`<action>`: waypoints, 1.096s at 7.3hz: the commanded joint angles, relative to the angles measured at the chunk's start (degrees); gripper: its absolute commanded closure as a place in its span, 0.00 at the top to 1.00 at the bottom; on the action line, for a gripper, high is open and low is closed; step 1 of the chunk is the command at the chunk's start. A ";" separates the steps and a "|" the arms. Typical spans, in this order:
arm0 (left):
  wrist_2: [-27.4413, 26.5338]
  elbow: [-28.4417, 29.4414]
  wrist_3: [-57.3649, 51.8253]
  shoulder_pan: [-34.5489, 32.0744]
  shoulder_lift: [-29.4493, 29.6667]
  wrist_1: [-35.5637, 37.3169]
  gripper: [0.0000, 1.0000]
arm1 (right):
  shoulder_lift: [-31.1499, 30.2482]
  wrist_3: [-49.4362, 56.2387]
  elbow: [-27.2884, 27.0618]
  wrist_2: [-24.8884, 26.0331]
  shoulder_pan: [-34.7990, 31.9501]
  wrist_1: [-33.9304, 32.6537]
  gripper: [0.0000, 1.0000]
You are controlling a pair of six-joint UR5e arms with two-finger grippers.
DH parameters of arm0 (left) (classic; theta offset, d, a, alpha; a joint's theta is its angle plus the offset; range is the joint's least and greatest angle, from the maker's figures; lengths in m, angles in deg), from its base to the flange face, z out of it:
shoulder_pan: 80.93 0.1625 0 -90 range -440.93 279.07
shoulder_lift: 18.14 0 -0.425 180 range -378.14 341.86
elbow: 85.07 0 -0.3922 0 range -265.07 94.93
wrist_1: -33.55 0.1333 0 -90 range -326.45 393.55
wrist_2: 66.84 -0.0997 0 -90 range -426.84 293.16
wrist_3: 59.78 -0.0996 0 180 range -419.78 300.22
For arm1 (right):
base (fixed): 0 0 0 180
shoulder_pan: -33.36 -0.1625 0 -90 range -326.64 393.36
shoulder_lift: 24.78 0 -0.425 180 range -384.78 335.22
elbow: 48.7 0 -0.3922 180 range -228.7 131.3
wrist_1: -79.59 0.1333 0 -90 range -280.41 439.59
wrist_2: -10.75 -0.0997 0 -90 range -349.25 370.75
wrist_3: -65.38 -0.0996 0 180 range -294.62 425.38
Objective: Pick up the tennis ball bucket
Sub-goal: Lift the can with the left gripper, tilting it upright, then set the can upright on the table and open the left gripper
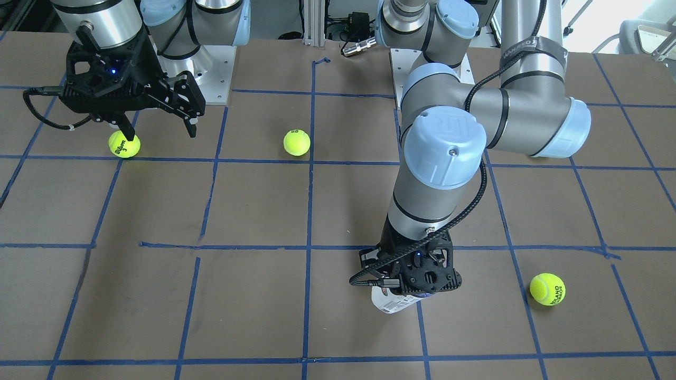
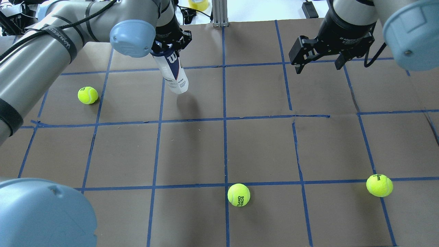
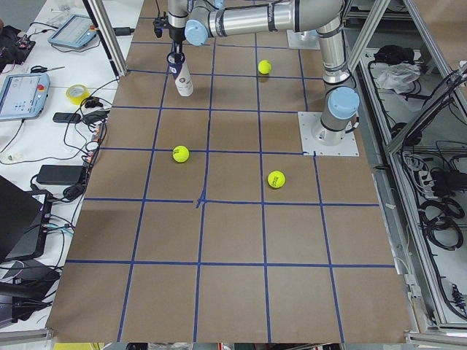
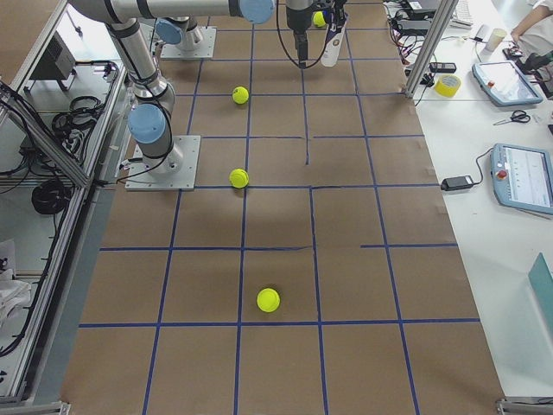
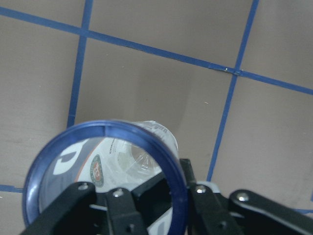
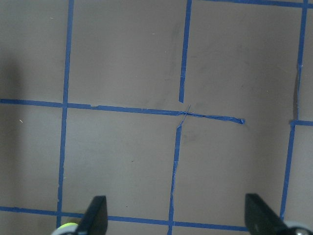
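Where left end effector grips, tennis ball bucket hangs beneath

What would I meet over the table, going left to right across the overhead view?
Far tennis ball → tennis ball bucket → centre tennis ball → right gripper, fingers apart → Wilson tennis ball.

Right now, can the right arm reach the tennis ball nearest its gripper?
Probably yes: the right gripper is open and empty, hovering well above and to one side of that tennis ball, with nothing visible between them.
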 commanded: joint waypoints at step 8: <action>0.11 -3.25 2.08 -2.04 -0.72 2.54 1.00 | -0.08 0.21 0.04 0.00 -0.05 -0.21 1.00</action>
